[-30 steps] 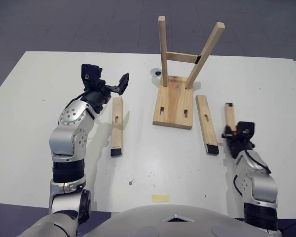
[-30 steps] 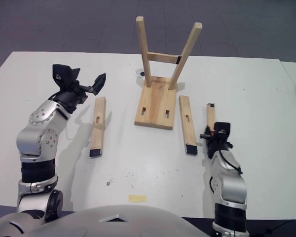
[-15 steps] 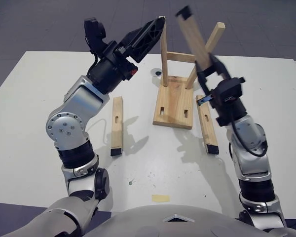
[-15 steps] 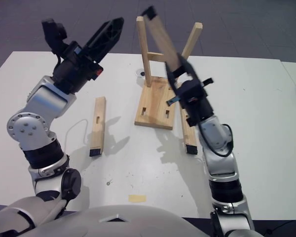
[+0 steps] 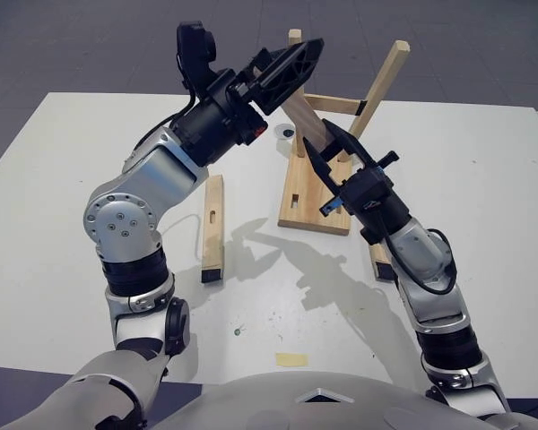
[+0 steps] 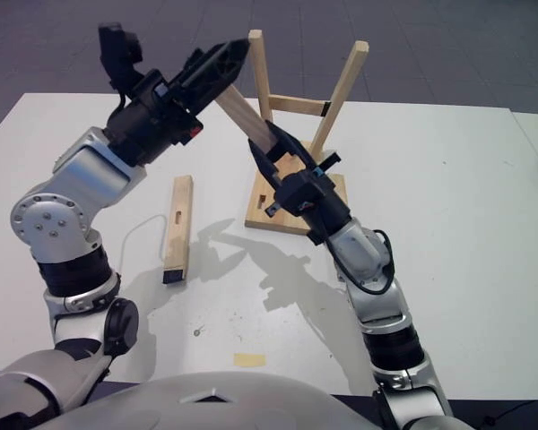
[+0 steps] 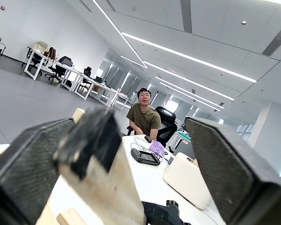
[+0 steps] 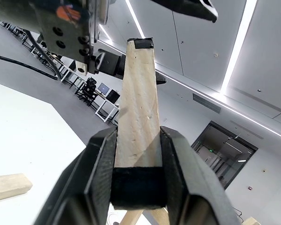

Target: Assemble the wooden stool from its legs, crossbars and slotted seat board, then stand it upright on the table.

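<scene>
Left eye view, held crossbar (image 5: 305,124) raised before seat board (image 5: 305,193)

place: open-plan office, with a work table set up in it
desks: rows of white desks (image 7: 72,75) with dark office chairs (image 7: 62,62), middle left of the left wrist view
screens: monitors (image 8: 103,87) on more desks, left of centre in the right wrist view
ceiling: long light strips (image 7: 178,54) running across the upper frame
floor: grey square tiles (image 5: 117,36), top of the left eye view
work surface: white table (image 5: 63,179), plain and scuffed
</scene>
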